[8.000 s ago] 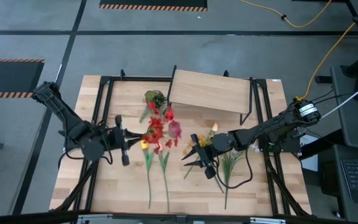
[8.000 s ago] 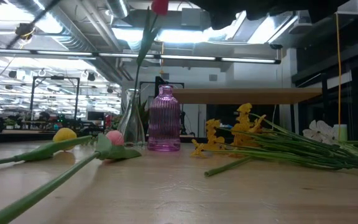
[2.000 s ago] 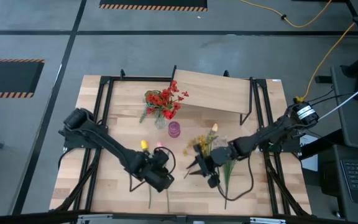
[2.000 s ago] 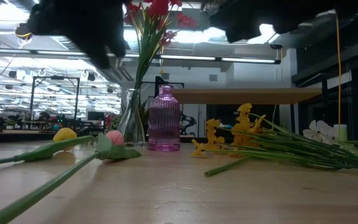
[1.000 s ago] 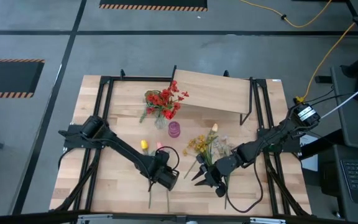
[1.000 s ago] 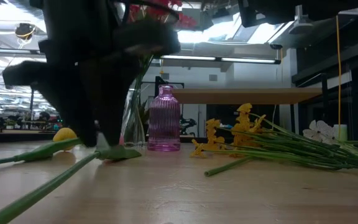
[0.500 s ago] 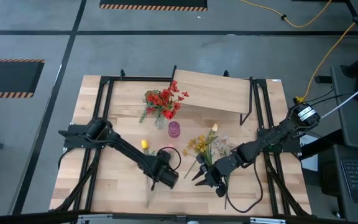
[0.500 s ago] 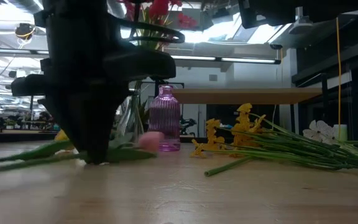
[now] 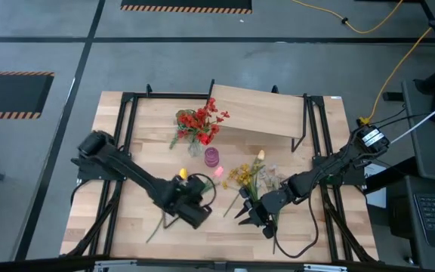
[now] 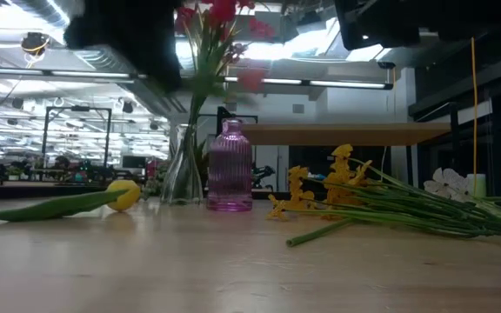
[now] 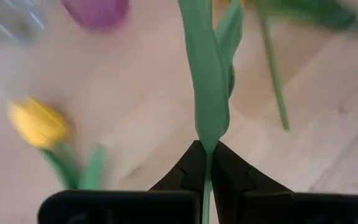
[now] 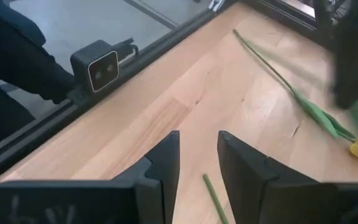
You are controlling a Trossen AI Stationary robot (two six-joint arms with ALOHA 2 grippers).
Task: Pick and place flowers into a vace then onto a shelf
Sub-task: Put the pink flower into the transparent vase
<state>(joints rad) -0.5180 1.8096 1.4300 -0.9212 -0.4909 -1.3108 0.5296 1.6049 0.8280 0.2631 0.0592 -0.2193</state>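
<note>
Tabletop of pale wood fills the middle of the high view, framed by black rails. At its far edge stands the shelf, a smaller light board on thin black legs, with nothing on it. Just in front of the shelf's left end a clear glass vase holds a bunch of red flowers, and a ribbed purple bottle vase stands just beside it.

The left arm reaches from the tabletop's left edge toward the centre. Its left claw is pinched tight on the green stem of a pink tulip, with a long leaf rising straight out from between the closed fingers. The pink blossom shows blurred just right of the purple vase, and the low view shows the tulip lifted off the tabletop.

The right arm comes in from the right edge, and the right claw hangs over the front part of the tabletop with its fingers partly apart and nothing between them.

A heap of yellow and white flowers lies on the tabletop to the right of the vases, near the right claw. A yellow tulip lies flat on the tabletop to the left of the glass vase, its stem pointing toward the front left.
</note>
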